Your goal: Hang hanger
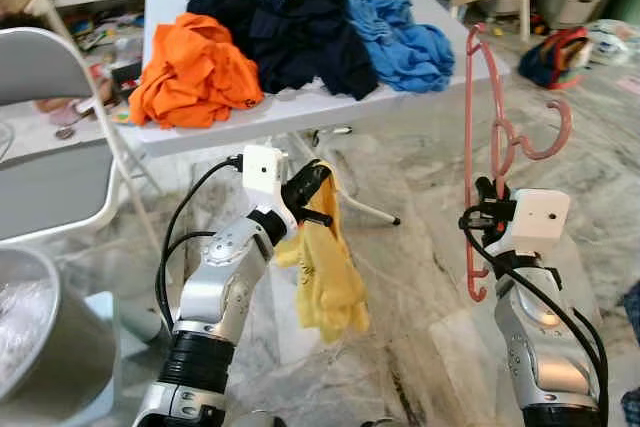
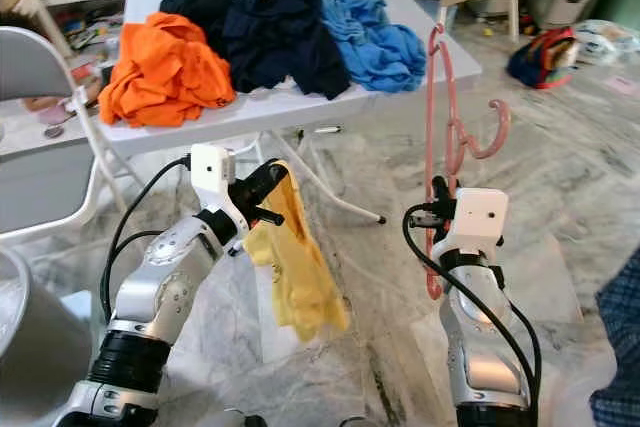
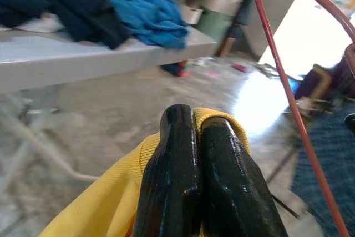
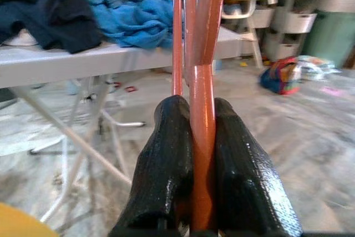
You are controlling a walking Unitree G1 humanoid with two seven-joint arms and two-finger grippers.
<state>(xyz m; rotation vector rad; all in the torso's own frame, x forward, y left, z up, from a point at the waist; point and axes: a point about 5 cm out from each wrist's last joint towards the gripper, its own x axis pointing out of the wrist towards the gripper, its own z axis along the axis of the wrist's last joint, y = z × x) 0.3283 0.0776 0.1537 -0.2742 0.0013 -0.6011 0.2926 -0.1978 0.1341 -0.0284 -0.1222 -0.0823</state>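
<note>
Before us stands a white folding table point(image 1: 300, 112) bearing three heaps of clothing: an orange garment point(image 1: 195, 72) toward our left, dark navy clothes point(image 1: 290, 27) in the middle, and a blue garment point(image 1: 405, 37) at the right end, near the table's edge. A grey folding chair point(image 1: 50, 137) stands left of it. The marble floor point(image 1: 400, 277) between our arms and the table legs lies open.

Our left gripper point(image 1: 318, 202) is clamped shut on a yellow shirt point(image 1: 325, 277), which hangs limp below the fingers; faint print on it is too small to read. Our right gripper point(image 4: 201, 154) pinches the pink hanger point(image 1: 495, 147), held upright with its hook pointing right.

The right wrist view adds a white high chair point(image 4: 244, 9) behind the table.
</note>
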